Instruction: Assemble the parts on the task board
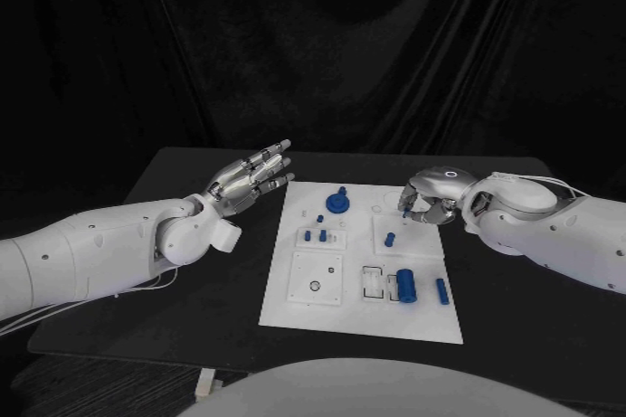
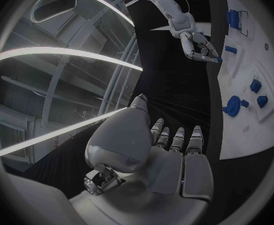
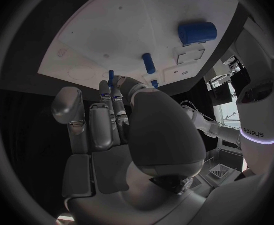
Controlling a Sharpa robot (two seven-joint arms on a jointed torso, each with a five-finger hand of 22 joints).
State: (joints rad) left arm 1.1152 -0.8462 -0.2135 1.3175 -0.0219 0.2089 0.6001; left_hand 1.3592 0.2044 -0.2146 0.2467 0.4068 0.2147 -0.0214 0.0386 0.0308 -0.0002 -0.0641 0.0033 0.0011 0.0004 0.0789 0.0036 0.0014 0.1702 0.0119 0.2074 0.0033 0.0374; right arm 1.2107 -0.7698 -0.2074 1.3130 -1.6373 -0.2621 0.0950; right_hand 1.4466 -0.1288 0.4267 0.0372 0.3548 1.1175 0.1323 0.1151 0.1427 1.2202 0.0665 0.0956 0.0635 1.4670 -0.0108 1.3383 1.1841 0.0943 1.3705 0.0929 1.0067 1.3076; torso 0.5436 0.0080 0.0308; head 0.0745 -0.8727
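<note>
Dim, dark surroundings; fisheye-bent wrist views

blue parts (image 1: 406, 284) on white task board (image 1: 300, 310), black table (image 1: 195, 308).

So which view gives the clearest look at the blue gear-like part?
The head view: the blue gear-like part stands in plain sight on the task board. The left wrist view shows it larger and distorted near the rim. In the right wrist view I cannot identify it.

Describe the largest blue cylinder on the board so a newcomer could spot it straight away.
Start at the white task board in the middle of the black table and go to its near right part. There the big blue cylinder lies on its side next to an empty rectangular slot. It is much thicker than the slim blue peg lying just to its right.
</note>
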